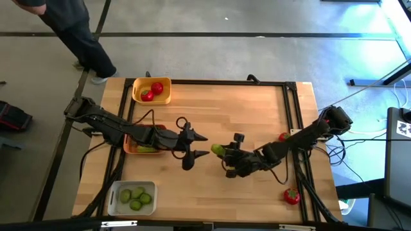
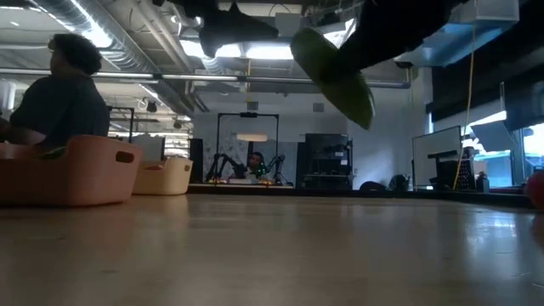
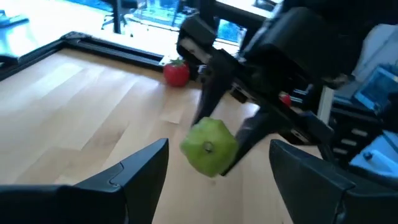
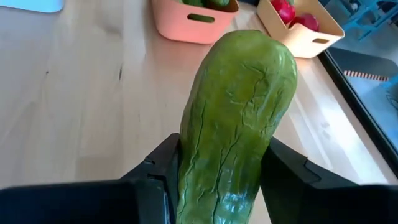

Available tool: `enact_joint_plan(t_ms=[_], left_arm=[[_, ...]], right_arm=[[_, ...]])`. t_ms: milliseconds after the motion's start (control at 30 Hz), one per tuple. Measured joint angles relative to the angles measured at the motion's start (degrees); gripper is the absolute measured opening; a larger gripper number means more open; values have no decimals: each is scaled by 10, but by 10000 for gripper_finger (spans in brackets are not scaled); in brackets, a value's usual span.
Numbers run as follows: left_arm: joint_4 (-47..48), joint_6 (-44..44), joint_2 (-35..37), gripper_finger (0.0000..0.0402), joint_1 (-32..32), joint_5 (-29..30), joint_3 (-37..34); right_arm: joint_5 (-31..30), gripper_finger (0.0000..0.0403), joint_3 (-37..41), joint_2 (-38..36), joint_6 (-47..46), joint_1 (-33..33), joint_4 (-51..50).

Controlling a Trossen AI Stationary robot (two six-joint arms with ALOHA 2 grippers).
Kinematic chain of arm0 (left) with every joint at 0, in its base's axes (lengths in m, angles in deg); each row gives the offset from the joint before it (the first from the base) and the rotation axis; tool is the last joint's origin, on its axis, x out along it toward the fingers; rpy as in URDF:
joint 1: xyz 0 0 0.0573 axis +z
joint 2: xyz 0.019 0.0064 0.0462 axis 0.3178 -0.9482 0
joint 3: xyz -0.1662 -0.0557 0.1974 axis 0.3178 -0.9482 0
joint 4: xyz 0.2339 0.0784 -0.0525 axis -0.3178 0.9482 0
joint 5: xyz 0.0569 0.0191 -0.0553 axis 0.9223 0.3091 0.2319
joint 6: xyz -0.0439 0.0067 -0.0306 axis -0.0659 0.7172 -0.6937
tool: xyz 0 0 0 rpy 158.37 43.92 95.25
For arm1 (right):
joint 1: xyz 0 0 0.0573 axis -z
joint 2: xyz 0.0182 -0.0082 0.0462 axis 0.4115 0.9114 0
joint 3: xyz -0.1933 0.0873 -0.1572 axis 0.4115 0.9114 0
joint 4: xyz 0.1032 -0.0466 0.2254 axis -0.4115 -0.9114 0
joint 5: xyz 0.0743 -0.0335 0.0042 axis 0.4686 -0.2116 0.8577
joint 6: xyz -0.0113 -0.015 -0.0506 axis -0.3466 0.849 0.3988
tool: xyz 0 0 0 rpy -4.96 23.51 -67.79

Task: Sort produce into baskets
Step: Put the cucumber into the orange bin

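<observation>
My right gripper (image 1: 226, 156) is shut on a green cucumber (image 1: 218, 150) above the table's middle. My left gripper (image 1: 196, 149) is open and empty, just left of the cucumber, its fingers (image 3: 143, 165) standing apart just short of the cucumber's free end (image 3: 208, 146) without touching it. The orange basket (image 1: 131, 146) holds a cucumber and lies partly under my left arm. The yellow basket (image 1: 152, 90) holds two tomatoes. The white-grey basket (image 1: 131, 197) holds several limes. Two tomatoes lie loose on the table, one (image 1: 292, 196) at the near right and one (image 1: 282, 136) beside my right arm. My right gripper pinches the cucumber's two sides (image 4: 186, 155) between its two fingers, around the middle of its length. The cucumber runs on forward past the fingertips toward my left gripper. It is lifted clear of the table and tilted, its free end (image 2: 357, 106) higher.
A black frame (image 1: 292, 115) runs along the table's edges. A person (image 1: 77, 32) stands beyond the far left corner. Bare wood (image 1: 225, 109) shows between the baskets and the right arm.
</observation>
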Motion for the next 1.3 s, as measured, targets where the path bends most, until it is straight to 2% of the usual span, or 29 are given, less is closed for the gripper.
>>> enact_joint_plan(t_ms=[333,500,600,700,833,900,1167,1300], left_arm=[[-116,-56,-82,274,16,-28,0],[-127,-71,-96,273,21,-27,0],[-128,-63,-94,251,20,-28,0],[-127,-62,-91,212,21,-31,0],[-125,-56,-91,162,20,-40,0],[-125,-52,-91,150,19,-41,1],[-116,-29,-88,152,14,-45,1],[-68,-12,-58,152,9,-45,1]], right_arm=[[2,153,-1,0,71,3,57],[2,153,-1,0,71,2,54],[2,153,-1,0,71,2,55],[1,157,-1,0,70,2,60],[2,171,-1,0,71,2,61],[2,180,0,0,70,2,63],[4,235,0,0,53,1,68],[18,252,0,-11,51,-11,52]])
